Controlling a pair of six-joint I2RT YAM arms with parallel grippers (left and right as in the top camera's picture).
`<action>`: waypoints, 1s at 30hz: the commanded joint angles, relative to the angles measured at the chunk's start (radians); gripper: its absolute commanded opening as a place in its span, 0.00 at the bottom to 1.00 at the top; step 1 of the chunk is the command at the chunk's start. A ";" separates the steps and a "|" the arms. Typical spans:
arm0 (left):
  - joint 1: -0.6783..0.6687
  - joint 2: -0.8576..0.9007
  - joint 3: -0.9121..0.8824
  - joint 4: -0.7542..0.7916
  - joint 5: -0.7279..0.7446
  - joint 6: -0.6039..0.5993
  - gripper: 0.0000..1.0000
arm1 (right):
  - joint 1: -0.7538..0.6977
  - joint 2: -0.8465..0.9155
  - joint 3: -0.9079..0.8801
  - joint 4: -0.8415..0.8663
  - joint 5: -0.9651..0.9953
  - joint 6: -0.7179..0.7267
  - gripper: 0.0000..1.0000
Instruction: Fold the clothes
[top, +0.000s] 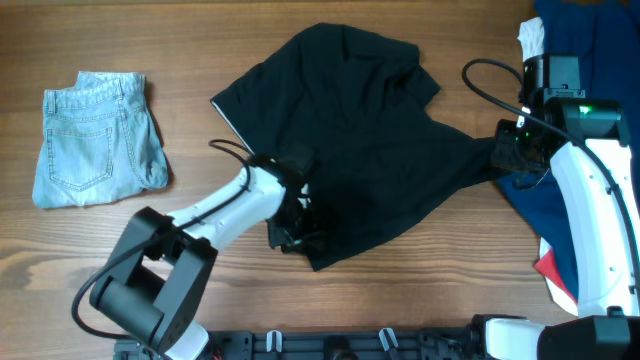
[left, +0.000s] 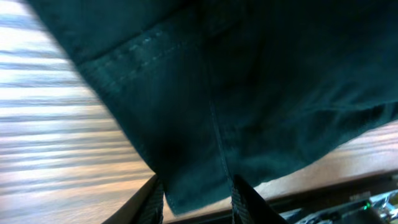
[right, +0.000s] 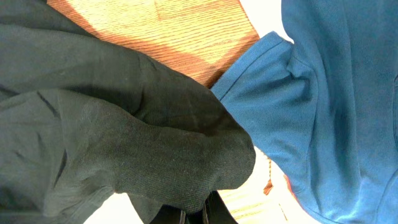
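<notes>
1. Left hand (left: 198, 200) is open at the lower edge of the black shorts (top: 360, 150), with the cloth between its two fingers.
2. Right hand (right: 198, 214) is closed tight on a bunched bit of the same shorts, at their right end.
3. The black shorts lie spread out in the middle of the wooden surface (top: 420, 300).
4. Blue cloth (right: 336, 93) lies just beside the right hand, at the right edge of the frame.
5. Light blue jean shorts (top: 95, 140) lie at the far left, well apart from the black shorts.
</notes>
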 joint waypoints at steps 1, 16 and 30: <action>-0.053 -0.021 -0.049 0.043 -0.055 -0.181 0.36 | 0.000 -0.012 0.002 0.002 -0.013 -0.013 0.04; -0.135 -0.021 -0.086 0.182 -0.090 -0.235 0.12 | 0.000 -0.012 0.002 -0.004 -0.013 -0.016 0.07; -0.002 -0.108 -0.086 -0.152 -0.453 -0.230 0.04 | 0.000 -0.012 0.002 -0.039 -0.013 -0.016 0.18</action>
